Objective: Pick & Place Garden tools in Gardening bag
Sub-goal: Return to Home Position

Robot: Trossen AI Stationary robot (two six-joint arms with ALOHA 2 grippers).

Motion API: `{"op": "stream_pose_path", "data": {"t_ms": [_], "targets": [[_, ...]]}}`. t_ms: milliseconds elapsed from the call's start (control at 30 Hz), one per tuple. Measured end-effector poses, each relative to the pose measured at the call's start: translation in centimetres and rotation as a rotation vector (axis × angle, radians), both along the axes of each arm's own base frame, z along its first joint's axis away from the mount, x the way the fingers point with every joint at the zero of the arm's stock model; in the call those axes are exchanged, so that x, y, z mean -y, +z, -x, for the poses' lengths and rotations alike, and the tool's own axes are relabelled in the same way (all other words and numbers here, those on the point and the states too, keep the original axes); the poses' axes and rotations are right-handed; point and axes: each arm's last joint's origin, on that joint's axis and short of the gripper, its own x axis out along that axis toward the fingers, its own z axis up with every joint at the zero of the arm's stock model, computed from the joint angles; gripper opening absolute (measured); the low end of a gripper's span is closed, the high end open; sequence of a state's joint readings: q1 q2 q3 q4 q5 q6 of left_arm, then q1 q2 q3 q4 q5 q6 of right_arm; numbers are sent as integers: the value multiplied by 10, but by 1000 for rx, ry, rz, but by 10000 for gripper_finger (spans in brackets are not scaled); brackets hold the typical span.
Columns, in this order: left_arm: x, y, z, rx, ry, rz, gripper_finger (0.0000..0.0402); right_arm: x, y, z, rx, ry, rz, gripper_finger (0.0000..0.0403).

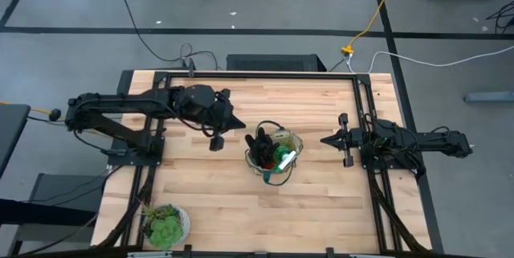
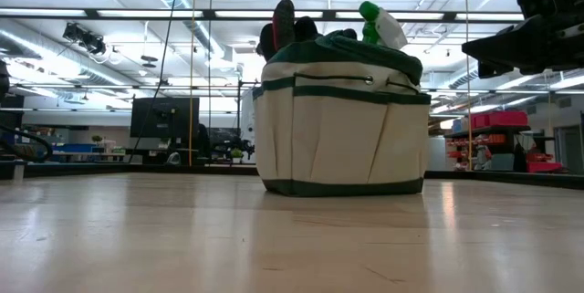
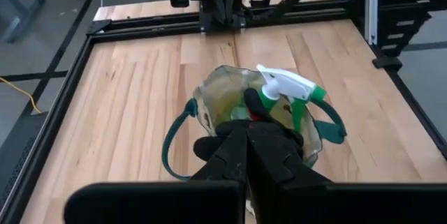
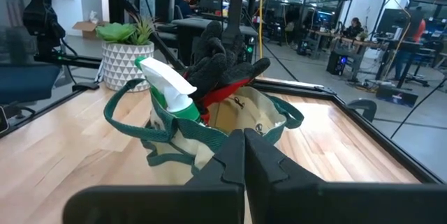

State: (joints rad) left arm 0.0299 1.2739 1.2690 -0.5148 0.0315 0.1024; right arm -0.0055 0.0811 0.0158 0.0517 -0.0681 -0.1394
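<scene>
The gardening bag (image 1: 275, 152) stands upright on its base in the middle of the wooden table, tan with a dark green rim and loop handles (image 3: 174, 147). A green spray bottle (image 3: 286, 88) with a white nozzle and a black-and-red glove (image 4: 223, 60) stick out of its top. My left gripper (image 1: 239, 121) is shut and empty. It hovers above the table, just left of the bag and a little farther back, pointing toward the bag and slanting down. My right gripper (image 1: 325, 140) is shut and level, right of the bag and apart from it.
A leafy green plant in a white pot (image 1: 165, 226) stands at the table's near left corner. A black frame rail (image 1: 265, 73) runs around the table. Bare wood lies around the bag on every side. People and desks show in the room beyond.
</scene>
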Motion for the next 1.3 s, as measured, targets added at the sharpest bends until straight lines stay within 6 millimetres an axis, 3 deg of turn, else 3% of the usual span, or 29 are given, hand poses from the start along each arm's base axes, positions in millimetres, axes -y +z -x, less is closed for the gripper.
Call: {"op": "stream_pose_path", "data": {"t_ms": [133, 300, 600, 900, 1300], "targets": [[3, -9, 4, 40, -7, 6, 4, 0, 0, 0, -1, 0, 0, 2], [9, -47, 18, 136, -6, 62, 3, 0, 0, 0, 0, 0, 0, 2], [16, -98, 73, 320, -53, 93, 3, 0, 0, 0, 4, 0, 0, 2], [21, -144, 123, 365, -159, 127, 2, 0, 1, 0, 6, 0, 0, 2], [23, -175, 158, 493, -189, 130, 1, 0, 1, 0, 6, 0, 0, 2]]}}
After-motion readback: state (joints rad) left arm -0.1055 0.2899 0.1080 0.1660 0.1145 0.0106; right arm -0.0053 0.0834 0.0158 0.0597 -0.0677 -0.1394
